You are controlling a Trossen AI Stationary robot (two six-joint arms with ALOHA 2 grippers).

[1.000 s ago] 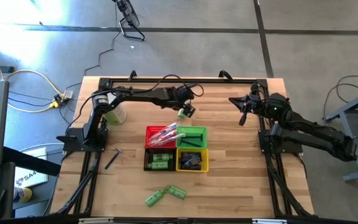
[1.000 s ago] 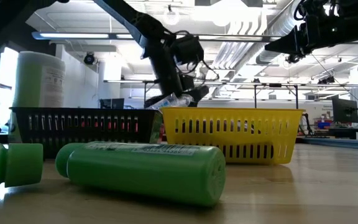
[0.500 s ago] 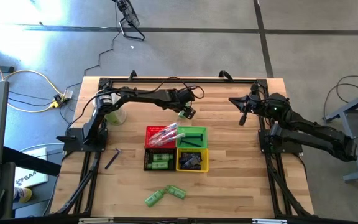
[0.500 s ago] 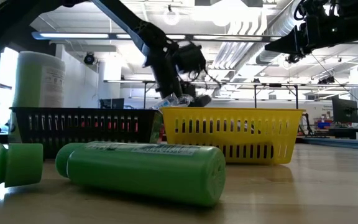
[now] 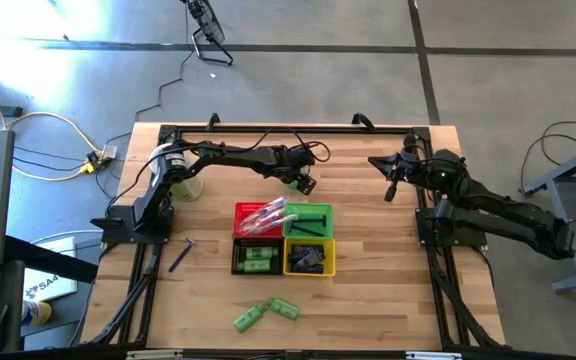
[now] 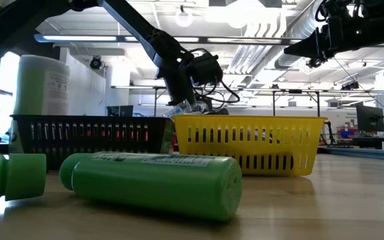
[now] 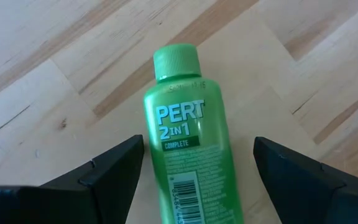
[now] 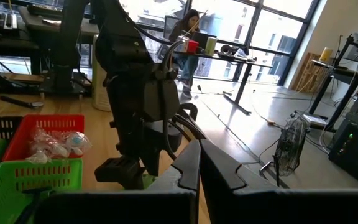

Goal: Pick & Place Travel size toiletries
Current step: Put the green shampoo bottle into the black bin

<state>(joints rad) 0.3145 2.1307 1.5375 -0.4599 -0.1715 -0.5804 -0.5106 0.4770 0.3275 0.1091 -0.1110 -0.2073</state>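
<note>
Open wood at the far side, baskets crowd the middle
From the red basket (image 5: 257,220), bare table (image 5: 368,160) lies at twelve o'clock; the left gripper (image 5: 300,181) hangs at one o'clock.

I see a bright green bottle (image 7: 185,143) w/ white lettering & a barcode, on pale striped wood table (image 5: 388,290). Baskets: red (image 5: 240,212), green (image 5: 324,210), black (image 5: 236,262), yellow (image 5: 330,262), all slatted. Two more green bottles (image 5: 264,312) near the front edge. Arms & both grippers look black; white cup (image 5: 186,184) at back left
</note>
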